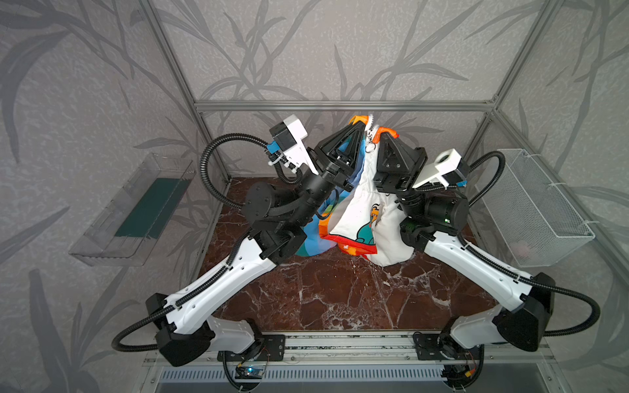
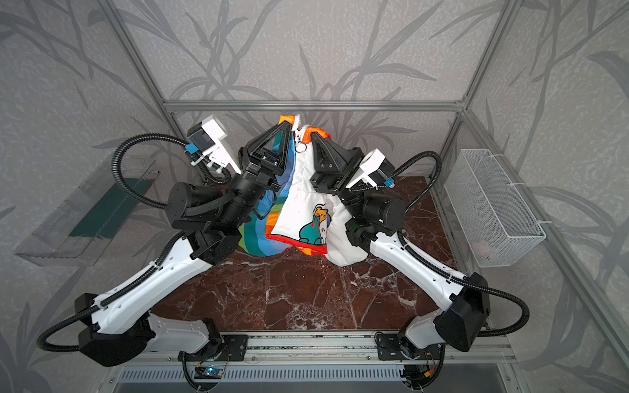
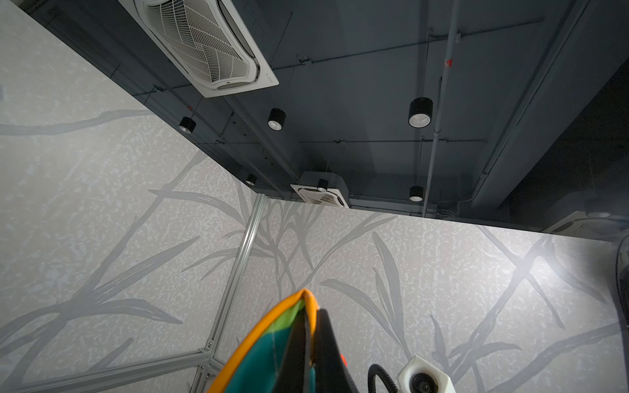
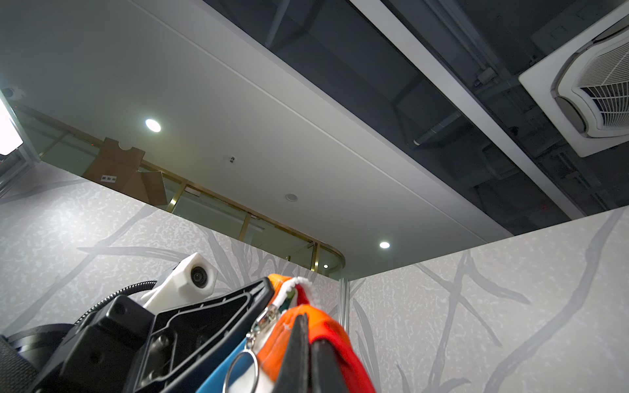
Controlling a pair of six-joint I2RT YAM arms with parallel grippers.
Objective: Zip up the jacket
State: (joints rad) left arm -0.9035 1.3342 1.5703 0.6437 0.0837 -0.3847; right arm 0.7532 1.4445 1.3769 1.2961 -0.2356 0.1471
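The jacket [image 1: 360, 204] [image 2: 306, 200] hangs lifted above the marble table [image 1: 340, 292], with its lower part hanging free in both top views. My left gripper [image 1: 360, 124] [image 3: 315, 326] is shut on an orange-trimmed top edge of the jacket [image 3: 265, 350]. Just beside it, my right gripper [image 1: 383, 136] [image 4: 308, 326] is shut on the orange and red top edge of the jacket [image 4: 275, 343]. Between the two grippers runs the white zipper, and its ring pull [image 1: 371, 147] [image 2: 300, 147] [image 4: 242, 372] dangles free.
A white wire basket [image 1: 537, 204] hangs on the right wall. A clear tray with a green base [image 1: 143, 207] sits on the left wall. An aluminium frame bar [image 1: 340, 105] crosses just behind the raised grippers.
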